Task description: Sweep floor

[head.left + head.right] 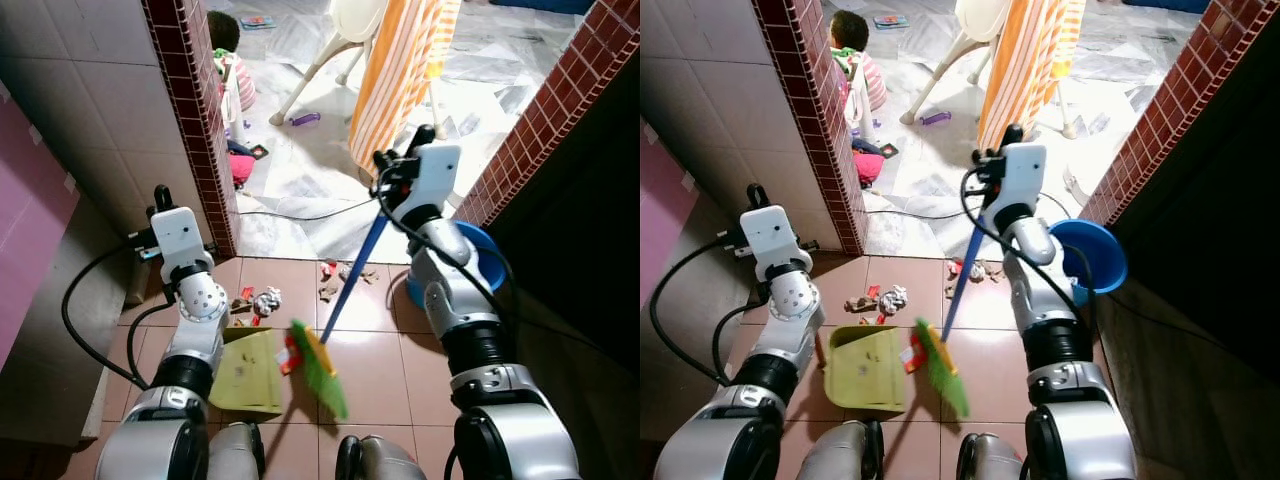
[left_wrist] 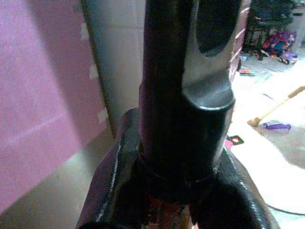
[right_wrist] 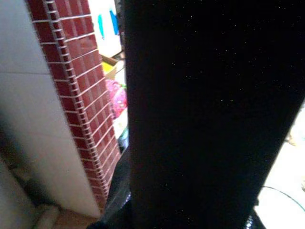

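The right arm is raised and bent at the elbow, its forearm pointing up and forward, so that the right gripper (image 1: 385,172) sits at the top of a slanting blue broom handle (image 1: 353,272). The black fingers are clamped round that handle. Down and to the left of this gripper, near the robot's feet, the handle ends in a green bristled broom head (image 1: 320,368), blurred and lifted just beside a yellow-green plastic dustpan (image 1: 249,374).

The left arm is also bent upward, its white wrist housing level with the red-brick wall corner (image 1: 200,120). The left gripper (image 1: 158,215) sits by that housing; whether its fingers are parted or closed I cannot tell. The dustpan lies below it on the reddish-brown tiled floor (image 1: 370,380).

Scattered crumpled paper and wrapper litter (image 1: 262,300) lies below and between the two grippers, ahead of the dustpan. A round blue plastic basin (image 1: 1092,250) stands just behind the right forearm. Beyond the right gripper hangs an orange-and-white striped cloth (image 1: 395,70); a person (image 1: 232,75) sits on the pale floor past the brick corner. No writing is legible.
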### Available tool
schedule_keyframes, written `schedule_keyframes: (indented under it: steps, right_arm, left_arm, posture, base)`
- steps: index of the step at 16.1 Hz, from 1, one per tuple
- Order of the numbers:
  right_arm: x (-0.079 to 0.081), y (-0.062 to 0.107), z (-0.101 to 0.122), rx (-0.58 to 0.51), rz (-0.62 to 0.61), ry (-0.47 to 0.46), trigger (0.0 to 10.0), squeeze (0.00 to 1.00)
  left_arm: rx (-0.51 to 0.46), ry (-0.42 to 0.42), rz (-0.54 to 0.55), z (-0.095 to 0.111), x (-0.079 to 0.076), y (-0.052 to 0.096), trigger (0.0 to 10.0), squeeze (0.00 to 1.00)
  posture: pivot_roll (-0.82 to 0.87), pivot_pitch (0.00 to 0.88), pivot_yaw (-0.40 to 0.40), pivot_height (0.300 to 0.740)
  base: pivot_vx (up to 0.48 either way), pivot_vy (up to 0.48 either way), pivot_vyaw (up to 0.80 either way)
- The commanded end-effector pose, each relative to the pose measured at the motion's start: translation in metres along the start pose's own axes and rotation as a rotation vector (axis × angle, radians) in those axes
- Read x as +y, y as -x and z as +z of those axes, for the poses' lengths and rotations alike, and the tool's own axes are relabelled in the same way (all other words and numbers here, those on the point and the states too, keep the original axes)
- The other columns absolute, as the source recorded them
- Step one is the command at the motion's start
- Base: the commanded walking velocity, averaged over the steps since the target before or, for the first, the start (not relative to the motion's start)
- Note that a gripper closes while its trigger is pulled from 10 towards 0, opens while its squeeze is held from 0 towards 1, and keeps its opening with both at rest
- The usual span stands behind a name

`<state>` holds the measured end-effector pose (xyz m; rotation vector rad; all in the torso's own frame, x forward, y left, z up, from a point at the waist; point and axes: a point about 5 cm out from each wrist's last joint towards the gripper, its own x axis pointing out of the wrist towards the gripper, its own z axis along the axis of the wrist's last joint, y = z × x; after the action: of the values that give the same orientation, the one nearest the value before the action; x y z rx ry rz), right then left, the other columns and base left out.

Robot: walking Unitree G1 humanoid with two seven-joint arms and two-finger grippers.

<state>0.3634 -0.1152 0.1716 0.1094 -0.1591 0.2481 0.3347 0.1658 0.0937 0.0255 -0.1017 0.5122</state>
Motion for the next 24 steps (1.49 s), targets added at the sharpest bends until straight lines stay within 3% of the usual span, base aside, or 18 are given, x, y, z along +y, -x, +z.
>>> schedule_keyframes:
  steps: [1,3,6,10,13,16,19,21,22,24]
  right_arm:
    - [-0.007,-0.003,0.017,-0.074,-0.031,0.04,10.0,0.0]
    - [-0.014,-0.005,0.018,-0.072,-0.069,0.067,10.0,0.0]
    - [-0.014,-0.003,0.004,-0.009,-0.072,0.09,10.0,0.0]
    - [0.004,-0.001,-0.014,0.087,0.01,-0.044,10.0,0.0]
    - [0.015,-0.006,-0.002,0.068,0.102,-0.223,10.0,0.0]
    - [0.011,-0.013,0.018,0.009,0.111,-0.239,10.0,0.0]
    - [0.001,-0.018,0.04,-0.081,0.078,-0.161,10.0,0.0]
    - [-0.006,-0.018,0.051,-0.137,0.059,-0.024,10.0,0.0]
    - [-0.01,-0.018,0.055,-0.156,0.048,0.012,10.0,0.0]
    - [-0.018,-0.019,0.056,-0.16,0.015,0.041,10.0,0.0]
  left_arm:
    - [0.031,0.055,-0.009,-0.003,-0.008,0.005,10.0,0.0]
    - [0.041,0.054,-0.051,-0.006,-0.013,0.008,10.0,0.0]
    - [0.062,-0.015,-0.127,-0.017,-0.016,0.016,10.0,0.0]
    - [0.079,-0.008,-0.165,-0.018,-0.02,0.016,10.0,0.0]
    - [0.098,-0.014,-0.186,-0.021,-0.022,0.018,10.0,0.0]
    - [0.122,-0.006,-0.181,-0.024,-0.02,0.018,10.0,0.0]
    - [0.139,0.063,-0.222,-0.022,-0.023,0.016,10.0,0.0]
    - [0.062,0.05,-0.28,-0.005,-0.028,0.007,10.0,0.0]
    - [0.02,0.033,-0.274,0.002,-0.027,0.002,10.0,0.0]
    - [0.001,0.079,-0.274,0.011,-0.025,-0.005,10.0,0.0]
  posture:
    - [0.01,0.122,-0.052,0.74]
    - [0.0,0.123,-0.051,0.74]
    - [0.01,0.121,-0.053,0.74]
    - [0.01,0.12,-0.054,0.74]
    - [0.0,0.115,-0.053,0.74]
    - [0.0,0.108,-0.052,0.74]
    - [-0.01,0.099,-0.053,0.74]
    - [-0.01,0.099,-0.055,0.74]
    - [-0.01,0.099,-0.056,0.74]
    - [-0.01,0.102,-0.057,0.74]
  base:
    - [0.0,0.0,0.0]
    - [0.0,0.0,0.0]
    - [0.0,0.0,0.0]
    - [0.0,0.0,0.0]
    - [0.0,0.0,0.0]
    - [0.0,0.0,0.0]
    - [0.0,0.0,0.0]
    - [0.0,0.0,0.0]
    - [0.0,0.0,0.0]
    - [0.0,0.0,0.0]
